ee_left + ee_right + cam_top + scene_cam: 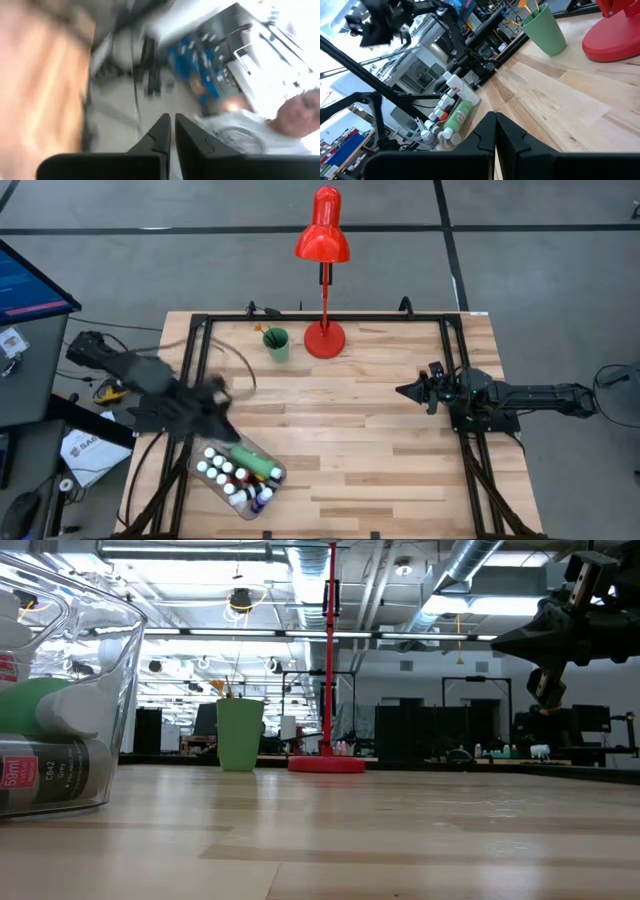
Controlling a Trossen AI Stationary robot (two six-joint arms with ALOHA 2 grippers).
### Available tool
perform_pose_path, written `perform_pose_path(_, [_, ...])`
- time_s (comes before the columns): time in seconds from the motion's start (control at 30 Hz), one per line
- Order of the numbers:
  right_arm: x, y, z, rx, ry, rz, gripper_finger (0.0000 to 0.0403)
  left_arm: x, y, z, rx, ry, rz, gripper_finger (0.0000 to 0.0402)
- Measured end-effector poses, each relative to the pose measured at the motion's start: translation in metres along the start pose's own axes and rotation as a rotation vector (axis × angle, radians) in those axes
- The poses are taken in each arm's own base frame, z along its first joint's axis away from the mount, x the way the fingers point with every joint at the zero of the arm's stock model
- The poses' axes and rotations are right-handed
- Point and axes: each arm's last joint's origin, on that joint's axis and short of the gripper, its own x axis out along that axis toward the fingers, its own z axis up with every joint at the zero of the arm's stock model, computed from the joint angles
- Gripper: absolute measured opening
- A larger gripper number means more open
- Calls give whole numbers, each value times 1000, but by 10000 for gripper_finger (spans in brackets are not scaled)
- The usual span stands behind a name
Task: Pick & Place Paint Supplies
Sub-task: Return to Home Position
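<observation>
Several small white-capped paint bottles [225, 472] and one larger green bottle [258, 463] lie in a clear plastic tray [283, 475] at the table's near left. They also show in the right wrist view, bottles [445, 102] and green bottle [459, 116]. My left gripper [215, 395] is blurred above the table just beyond the tray. In its wrist view the left gripper [172, 125] is shut with nothing between the fingers. My right gripper [405, 391] is shut and empty, held level at the right and pointing left.
A green cup [276, 344] with thin orange-tipped sticks stands at the far middle, beside a red desk lamp's base [324, 338]. A black frame [300, 318] runs around the table edges. Bare wood [350, 430] lies between the two arms. A person [300, 112] shows beyond the table.
</observation>
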Motion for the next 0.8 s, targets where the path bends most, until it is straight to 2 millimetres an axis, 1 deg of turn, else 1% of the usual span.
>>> perform_pose_path(0.1, [0, 0, 0, 0, 1, -1, 0, -40, -12, 8, 307, -204, -33, 8])
perform_pose_path(0.2, [0, 0, 0, 0, 0, -1, 0, -83, -19, 10, 512, -362, -48, 1])
perform_pose_path(0.27, [0, 0, 0, 0, 0, -1, 0, -111, -19, 8, 600, -420, -69, 1])
perform_pose_path(0.33, [0, 0, 0, 0, 0, -1, 0, -136, -16, 4, 650, -465, -64, 1])
perform_pose_path(0.43, [0, 0, 0, 0, 0, -1, 0, -161, -3, -5, 692, -449, -11, 1])
perform_pose_path(0.53, [0, 0, 0, 0, 0, -1, 0, -175, 11, -14, 712, -418, 56, 1])
perform_pose_path(0.63, [0, 0, 0, 0, 0, -1, 0, -180, 18, -18, 756, -428, 69, 2])
perform_pose_path(0.7, [0, 0, 0, 0, 0, -1, 0, -174, 25, -22, 802, -423, 87, 3])
perform_pose_path(0.8, [0, 0, 0, 0, 0, -1, 0, -156, 42, -29, 823, -386, 131, 2])
